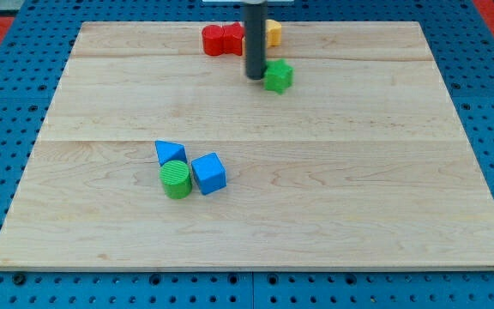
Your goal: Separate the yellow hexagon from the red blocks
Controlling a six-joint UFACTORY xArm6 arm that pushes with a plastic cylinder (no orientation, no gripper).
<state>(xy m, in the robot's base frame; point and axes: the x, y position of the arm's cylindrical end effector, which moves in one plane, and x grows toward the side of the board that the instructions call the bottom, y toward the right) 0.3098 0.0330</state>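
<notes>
Nearest the camera, toward the view's bottom left of centre, sits a tight cluster of three blocks on the pale wooden tabletop (358, 215): a green ribbed cylinder (176, 179), a blue cube (208, 173) touching it on the view's right, and a blue triangular block (169, 153) just above the cylinder and touching it. These three lie well apart from everything else.

Toward the view's top, near the far edge of the tabletop, is the group the task concerns. Two red blocks (220, 39) stand side by side, touching each other; their exact shapes I cannot make out. My dark rod passes in front of this row, and the yellow hexagon (274, 33) shows on both sides of it, as a small slice on the right and a thin sliver on the left, the rest being hidden behind the rod. It lies right up against the red blocks.

My tip (255, 78) rests on the wood just below that row, toward the view's bottom from it. A green block (278, 76), perhaps star-shaped, sits immediately to the tip's right, touching it or very nearly so.

I carry no fingers at all, only this plain rod, so nothing is held.

The tabletop lies on a blue perforated base (7, 283).
</notes>
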